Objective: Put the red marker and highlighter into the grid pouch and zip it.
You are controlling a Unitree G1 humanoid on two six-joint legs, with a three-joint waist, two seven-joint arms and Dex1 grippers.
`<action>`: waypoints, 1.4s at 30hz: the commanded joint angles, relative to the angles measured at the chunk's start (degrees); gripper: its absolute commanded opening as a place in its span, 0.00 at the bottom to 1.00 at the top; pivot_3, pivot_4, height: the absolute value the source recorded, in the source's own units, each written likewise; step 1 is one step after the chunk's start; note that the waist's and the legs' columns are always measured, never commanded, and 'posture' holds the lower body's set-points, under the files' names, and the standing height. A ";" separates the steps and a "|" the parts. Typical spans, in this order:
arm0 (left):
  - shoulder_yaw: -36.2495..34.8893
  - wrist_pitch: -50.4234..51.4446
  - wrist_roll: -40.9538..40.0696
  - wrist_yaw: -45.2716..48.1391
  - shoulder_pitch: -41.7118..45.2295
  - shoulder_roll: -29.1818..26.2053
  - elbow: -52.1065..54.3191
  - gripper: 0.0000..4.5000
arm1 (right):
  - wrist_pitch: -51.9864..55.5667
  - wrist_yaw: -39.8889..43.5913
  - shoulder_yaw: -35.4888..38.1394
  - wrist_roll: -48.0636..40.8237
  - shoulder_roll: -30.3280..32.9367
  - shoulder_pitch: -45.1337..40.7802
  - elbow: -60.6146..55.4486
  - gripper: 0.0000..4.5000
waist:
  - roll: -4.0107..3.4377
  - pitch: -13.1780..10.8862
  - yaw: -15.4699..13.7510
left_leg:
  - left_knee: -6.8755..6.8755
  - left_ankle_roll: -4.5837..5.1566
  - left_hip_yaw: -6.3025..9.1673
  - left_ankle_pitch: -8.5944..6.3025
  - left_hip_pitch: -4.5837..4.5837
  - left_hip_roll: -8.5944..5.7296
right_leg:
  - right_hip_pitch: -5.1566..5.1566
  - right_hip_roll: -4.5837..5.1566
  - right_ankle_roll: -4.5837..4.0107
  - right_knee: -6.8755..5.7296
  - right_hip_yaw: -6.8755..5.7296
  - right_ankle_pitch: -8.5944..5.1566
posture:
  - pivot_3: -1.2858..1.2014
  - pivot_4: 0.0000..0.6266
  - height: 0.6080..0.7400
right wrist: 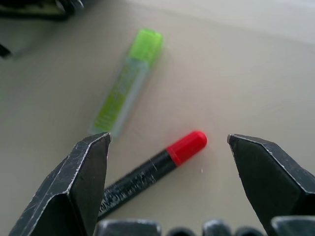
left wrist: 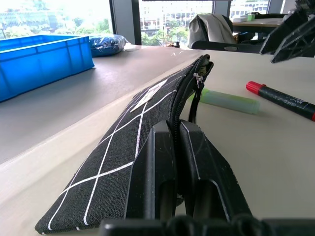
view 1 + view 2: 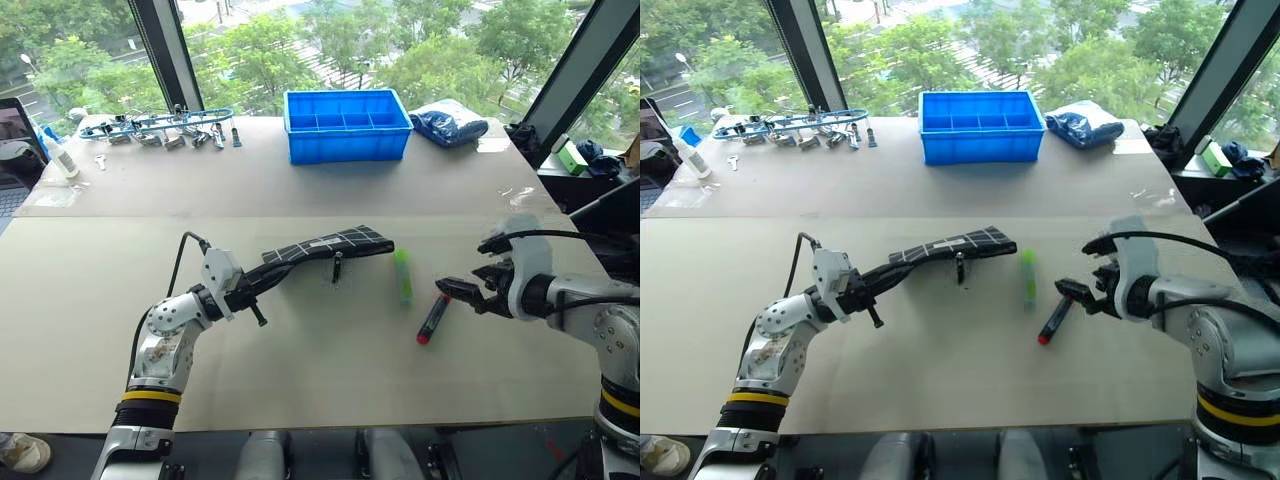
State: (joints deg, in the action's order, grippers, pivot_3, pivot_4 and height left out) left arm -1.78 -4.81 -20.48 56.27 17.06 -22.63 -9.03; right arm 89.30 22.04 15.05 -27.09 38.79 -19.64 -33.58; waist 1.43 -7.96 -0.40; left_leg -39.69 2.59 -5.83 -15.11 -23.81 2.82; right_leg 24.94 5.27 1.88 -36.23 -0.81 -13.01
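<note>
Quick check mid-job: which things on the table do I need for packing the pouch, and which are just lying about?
For the job:
grid pouch, clamped in the left pincer
highlighter, on the table
red marker, below the open right pincer

Lying about:
blue bin
blue bag
metal tools

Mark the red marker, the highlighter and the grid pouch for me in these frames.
red marker (image 1: 147, 177): right wrist view, on the black barrel.
highlighter (image 3: 402, 276): left eye view, on the middle of the body.
grid pouch (image 2: 123, 147): left wrist view, on the fabric side.
</note>
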 commanded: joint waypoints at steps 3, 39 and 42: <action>-0.44 -0.94 -0.85 0.09 0.78 0.50 0.00 0.00 | 3.20 -10.32 -1.03 4.60 -6.82 0.89 -7.34 0.94 | 0.00 0.00 0.21 | 0.01 0.00 0.04 0.00 0.01 0.00 | 0.00 -0.02 0.00 -0.01 0.00 0.00 | 0.52 0.24 1.00; -1.40 -1.32 -0.68 -0.82 0.17 0.33 0.41 0.00 | 3.20 -20.63 -6.31 7.64 -19.03 8.74 -8.86 0.57 | -0.01 0.01 0.21 | -0.02 0.01 0.33 -0.01 0.22 -0.03 | -0.48 -0.01 0.06 0.20 -0.23 0.01 | 0.52 0.24 1.00; -1.24 -1.31 -0.62 -0.77 0.31 0.40 0.40 0.00 | 3.20 -20.15 -6.28 8.12 -18.08 7.40 -7.94 0.34 | -0.01 0.01 0.18 | -0.02 0.02 0.38 -0.01 0.31 -0.04 | -0.61 -0.01 0.06 0.24 -0.26 0.01 | 0.52 0.24 1.00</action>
State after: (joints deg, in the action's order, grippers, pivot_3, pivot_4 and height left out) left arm -2.42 -5.01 -20.45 55.64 16.70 -22.16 -9.88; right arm 91.73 2.30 8.10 -20.21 19.64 -11.72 -42.00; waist 1.42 -7.95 -0.22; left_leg -39.71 2.61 -5.44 -15.13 -23.50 2.78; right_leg 24.33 5.26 1.94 -36.00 -1.07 -13.00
